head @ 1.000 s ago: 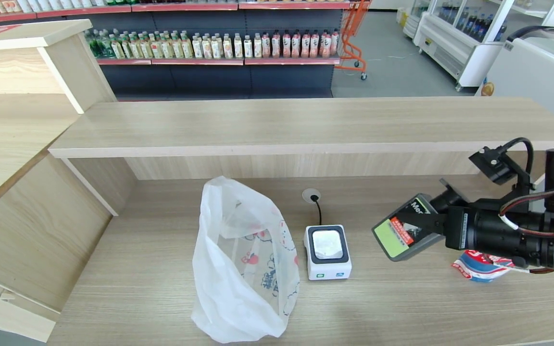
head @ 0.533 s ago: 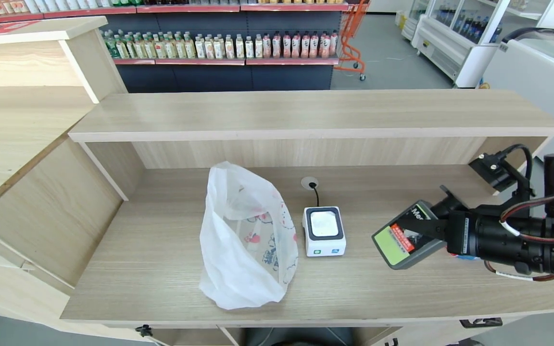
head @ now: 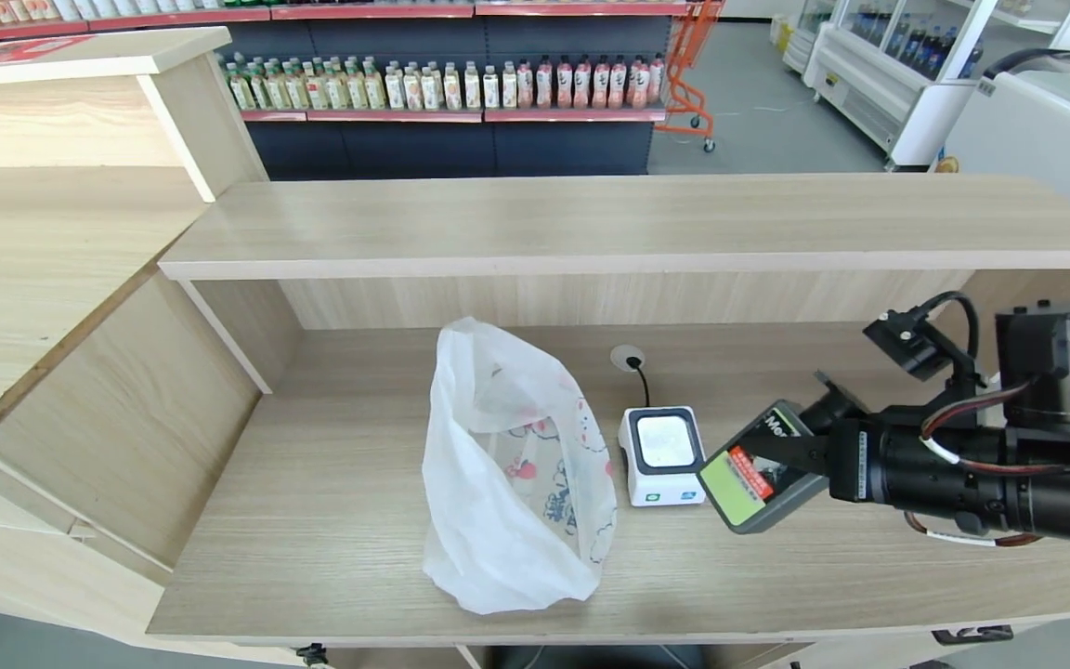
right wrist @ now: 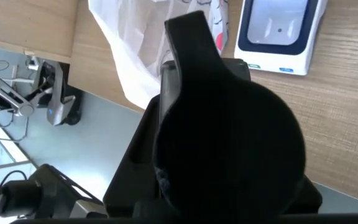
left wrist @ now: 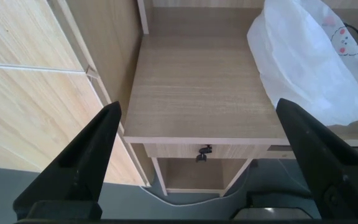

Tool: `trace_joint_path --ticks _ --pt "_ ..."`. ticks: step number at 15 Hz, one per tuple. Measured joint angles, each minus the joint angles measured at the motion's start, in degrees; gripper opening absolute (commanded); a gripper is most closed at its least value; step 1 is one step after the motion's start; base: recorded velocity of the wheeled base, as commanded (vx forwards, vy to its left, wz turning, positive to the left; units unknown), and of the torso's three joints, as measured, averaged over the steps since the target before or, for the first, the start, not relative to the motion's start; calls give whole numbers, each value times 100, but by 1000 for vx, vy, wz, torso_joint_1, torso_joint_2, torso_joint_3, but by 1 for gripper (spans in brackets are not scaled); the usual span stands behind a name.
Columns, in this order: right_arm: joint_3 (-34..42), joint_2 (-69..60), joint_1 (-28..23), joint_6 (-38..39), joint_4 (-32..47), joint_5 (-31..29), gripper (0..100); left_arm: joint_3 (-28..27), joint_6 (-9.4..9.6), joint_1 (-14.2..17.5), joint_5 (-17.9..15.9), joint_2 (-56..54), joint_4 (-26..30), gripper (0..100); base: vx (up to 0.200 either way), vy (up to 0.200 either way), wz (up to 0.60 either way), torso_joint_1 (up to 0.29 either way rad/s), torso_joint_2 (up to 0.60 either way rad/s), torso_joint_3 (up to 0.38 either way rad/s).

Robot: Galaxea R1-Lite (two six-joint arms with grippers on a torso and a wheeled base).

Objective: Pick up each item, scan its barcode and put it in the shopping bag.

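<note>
Grey box point(head: 758, 466) with a green face and a red label is held pinched in the right gripper point(head: 809, 451), lifted off the counter point(head: 312, 520) just to the right of the barcode scanner point(head: 662, 455) and not yet over its window. Picking up is judged done for this item; scanning and bagging are left. The white shopping bag point(head: 507, 483) is stood open just left of the scanner; its contents cannot be told. The left gripper point(left wrist: 197, 104) is held spread and empty, beyond the bag from the scanner.
</note>
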Motion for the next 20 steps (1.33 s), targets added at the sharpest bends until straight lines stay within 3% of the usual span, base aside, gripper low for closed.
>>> trace_joint_path --ticks 4,8,14,19,20 --pt "-568 907 306 -367 -150 -397 0 0 0 -5 2 0 0 100 0 0 0 0 0 0" --pt "-822 1969 541 -619 -1064 -512 0 0 0 -5 0 0 0 100 0 0 0 0 0 0" --pt "-1180 3377 850 -1749 -2033 -495 0 0 -2 -5 2 0 0 100 0 0 0 0 0 0" --pt "-1941 4119 1141 -2603 -2209 -495 0 0 0 0 2 0 0 100 0 0 0 0 0 0" --pt "-2026 4212 1156 -2834 -2214 -495 100 0 0 0 2 0 0 100 0 0 0 0 0 0"
